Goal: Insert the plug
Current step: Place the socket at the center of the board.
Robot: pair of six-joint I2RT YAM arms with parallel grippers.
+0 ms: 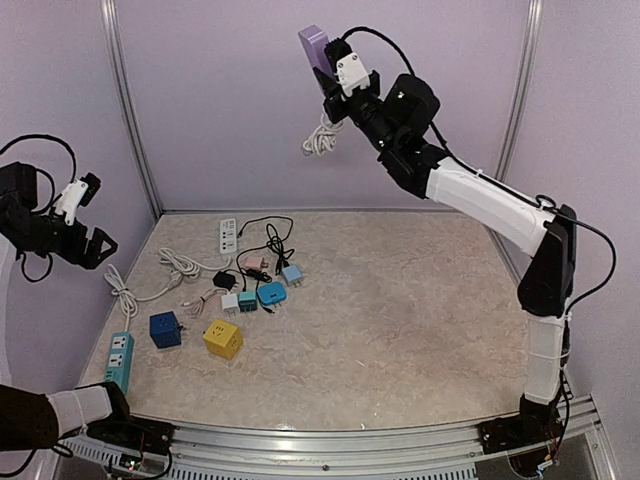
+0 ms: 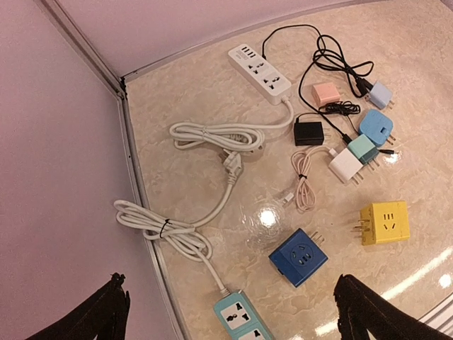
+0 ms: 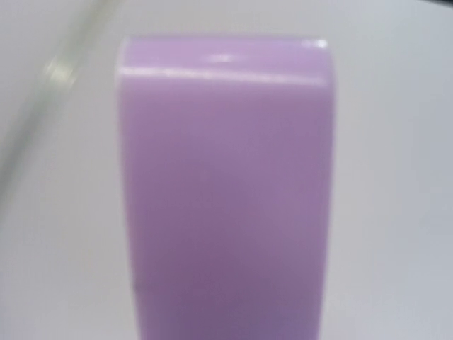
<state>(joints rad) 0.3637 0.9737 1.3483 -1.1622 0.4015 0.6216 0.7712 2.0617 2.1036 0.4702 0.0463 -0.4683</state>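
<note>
Right pincer [image 1: 327, 74], partly closed, grips a purple power strip [image 1: 313, 47] aloft, white cord [image 1: 318, 140] dangling below; its own wrist view gives us only blurred purple. Left pincer [image 1: 98, 215] gapes wide, holding nothing. The left wrist view shows us a white plug [image 2: 232, 164] lying loose on the desk [image 2: 191, 92].

Everything crowded onto the left half of the table [image 1: 420, 330]. At the back, the rear power strip [image 1: 228, 235], its coiled cord [image 1: 178, 265] just in front and to the left. Right of the coil, a cluster of small chargers [image 1: 262, 290] among loose cables [image 1: 268, 232]. In front of those, side by side, the left cube socket [image 1: 166, 329] and right cube socket [image 1: 222, 339]. At the near left edge, the near power strip [image 1: 120, 360]. High above the back edge, clamped in the right gripper [image 1: 325, 75], the raised power strip [image 1: 313, 45], dangling cord [image 1: 318, 140] below.
</note>
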